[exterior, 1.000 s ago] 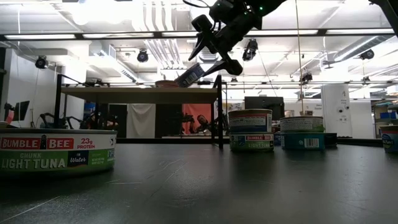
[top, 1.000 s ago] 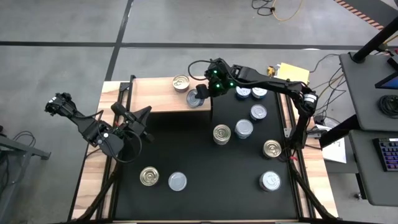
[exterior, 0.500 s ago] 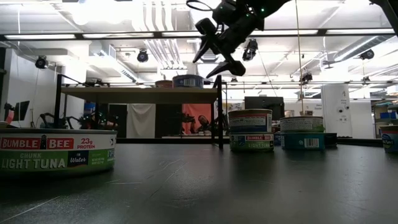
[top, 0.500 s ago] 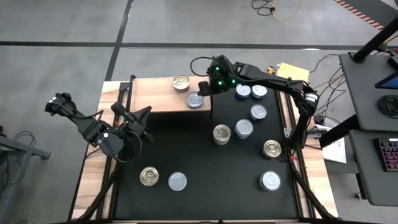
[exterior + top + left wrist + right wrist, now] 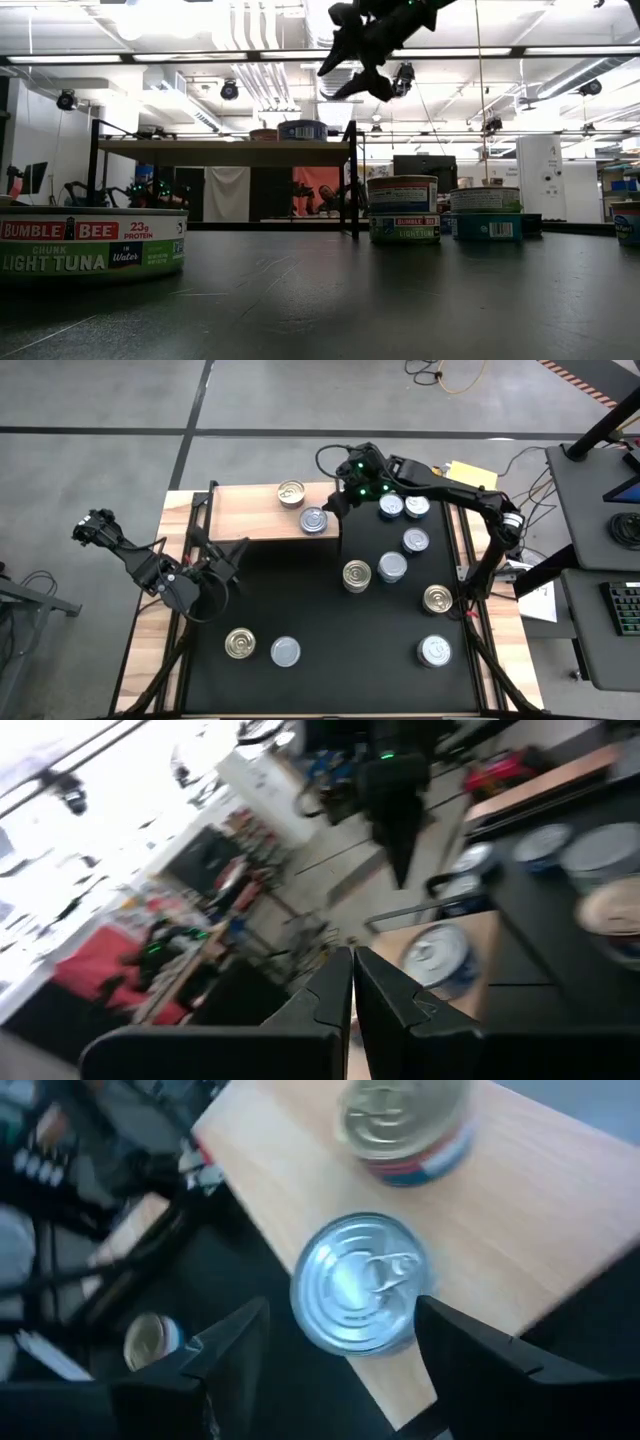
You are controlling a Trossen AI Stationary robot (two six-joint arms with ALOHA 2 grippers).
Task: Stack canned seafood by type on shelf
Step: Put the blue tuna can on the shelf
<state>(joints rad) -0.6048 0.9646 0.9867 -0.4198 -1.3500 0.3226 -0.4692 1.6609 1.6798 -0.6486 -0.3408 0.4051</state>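
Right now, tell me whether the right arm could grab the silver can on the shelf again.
Probably yes: the right gripper hangs open just above the silver can on the shelf, with nothing between them.

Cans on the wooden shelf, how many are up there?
2. A gold-topped can sits near the shelf's back edge, and a silver-topped can sits near its right end, beside the open right gripper. None look hidden.

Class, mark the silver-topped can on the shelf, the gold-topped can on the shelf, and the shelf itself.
Silver-topped can (image 5: pixel 313 520), high view, centre of its lid.
Gold-topped can (image 5: pixel 291 492), high view, centre of its lid.
Shelf (image 5: pixel 250 515), high view, bare wooden top.
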